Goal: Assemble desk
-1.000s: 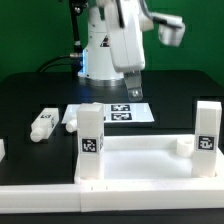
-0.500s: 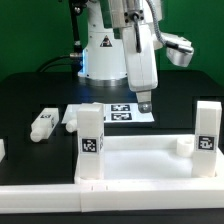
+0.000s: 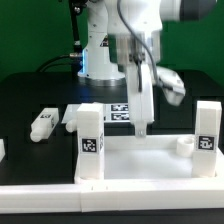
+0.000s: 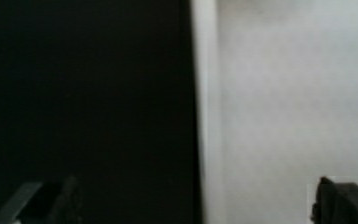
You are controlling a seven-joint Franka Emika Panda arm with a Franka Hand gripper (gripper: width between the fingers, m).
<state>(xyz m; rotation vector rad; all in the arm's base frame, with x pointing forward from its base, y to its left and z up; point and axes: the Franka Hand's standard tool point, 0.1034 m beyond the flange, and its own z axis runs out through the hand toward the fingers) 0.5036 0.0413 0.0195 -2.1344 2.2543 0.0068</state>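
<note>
Surface: black tabletop (image 3: 30, 95), with a green wall (image 3: 15, 40) behind. The white desk panel (image 3: 140, 165) lies flat in the exterior view's foreground and carries 2 upright tagged posts (image 3: 92, 140). 2 loose legs lie at 9 o'clock of my hand (image 3: 143, 126). My hand hangs fingers-down at the panel's far rim; I cannot tell whether it touches. My fingers (image 4: 341, 198) are wide apart, clamping nothing.

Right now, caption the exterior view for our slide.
Open tool hangs by the white panel's far edge, between two upright legs.
</note>
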